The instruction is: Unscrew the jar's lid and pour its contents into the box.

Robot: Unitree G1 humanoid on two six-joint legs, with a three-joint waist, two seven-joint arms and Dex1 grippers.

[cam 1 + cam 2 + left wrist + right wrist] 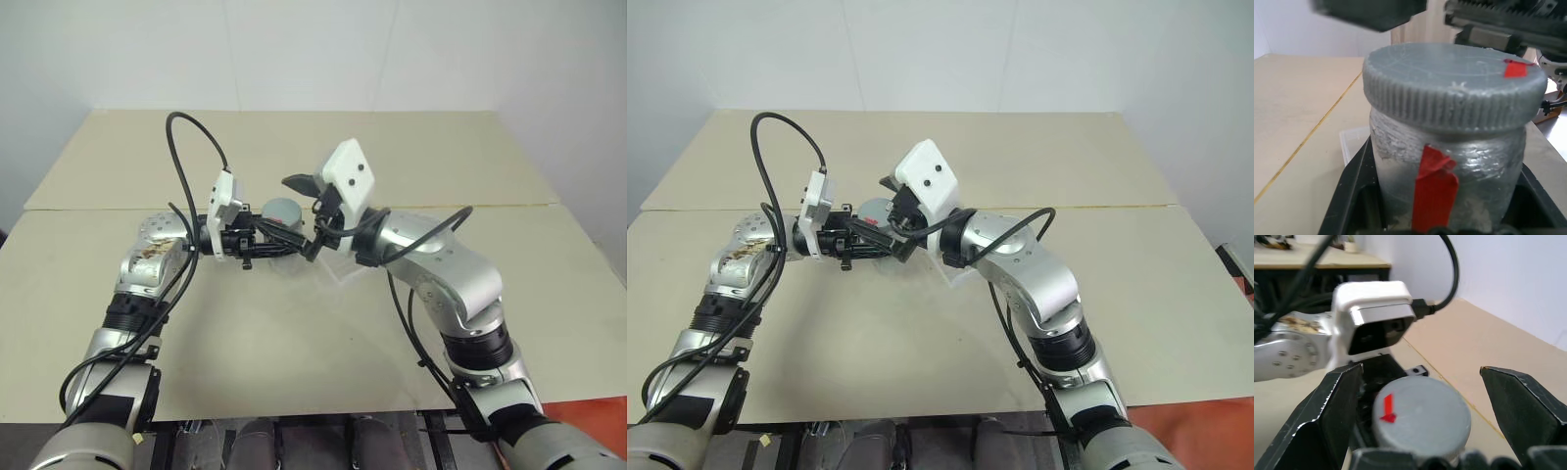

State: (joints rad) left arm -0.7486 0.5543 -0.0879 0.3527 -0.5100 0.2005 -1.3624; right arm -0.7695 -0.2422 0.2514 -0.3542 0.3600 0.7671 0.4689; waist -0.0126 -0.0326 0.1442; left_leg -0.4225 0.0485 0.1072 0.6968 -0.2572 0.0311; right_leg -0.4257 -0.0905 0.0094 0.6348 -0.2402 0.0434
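My left gripper [272, 239] is shut on the silver-grey jar [1469, 166], holding it upright above the table. A red strip runs down the jar's side. The ribbed grey lid [1449, 83] sits on the jar and carries a small red mark. My right gripper [1420, 373] is open, one black finger on each side of the lid [1422, 418] and not touching it. The contents are hidden inside the jar. The clear box [342, 273] lies on the table just below and right of the two grippers.
The beige table [294, 333] has a seam line [509, 206] across it behind the arms. Black cables [186, 147] loop up from both wrists. A white wall stands behind the table's far edge.
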